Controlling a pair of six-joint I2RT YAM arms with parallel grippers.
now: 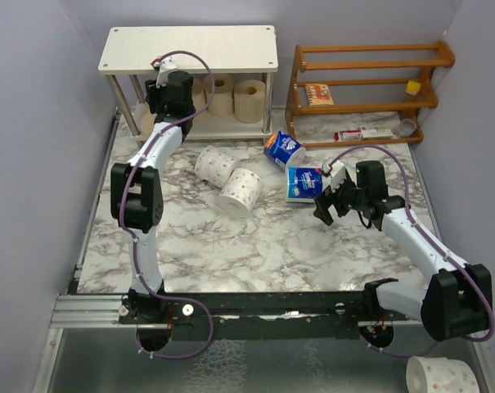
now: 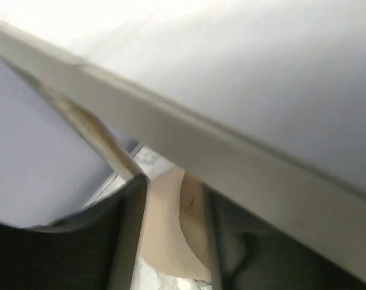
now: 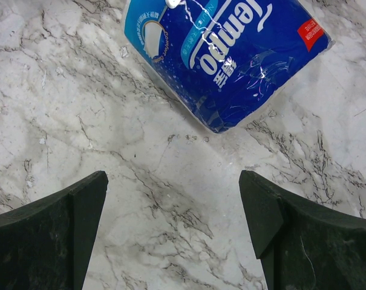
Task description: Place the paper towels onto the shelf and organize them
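The left arm [image 1: 159, 144] and the right arm [image 1: 416, 238] have white links between black joint housings. A thin purple cable [image 1: 392, 152] loops along each. The right gripper [image 3: 172, 181] has matte black fingers [image 3: 49, 235].

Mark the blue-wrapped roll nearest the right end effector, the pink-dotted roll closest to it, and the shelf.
blue-wrapped roll [image 3: 231, 54], right wrist view, printed wrapper side.
pink-dotted roll [image 1: 241, 191], top external view, dotted side.
shelf [image 1: 190, 47], top external view, top board.

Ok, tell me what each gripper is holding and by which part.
Left gripper: nothing; opening, a tan roll in front of it, below the top board of the shelf. Right gripper: nothing; open, the blue-wrapped roll lying beyond its fingertips.
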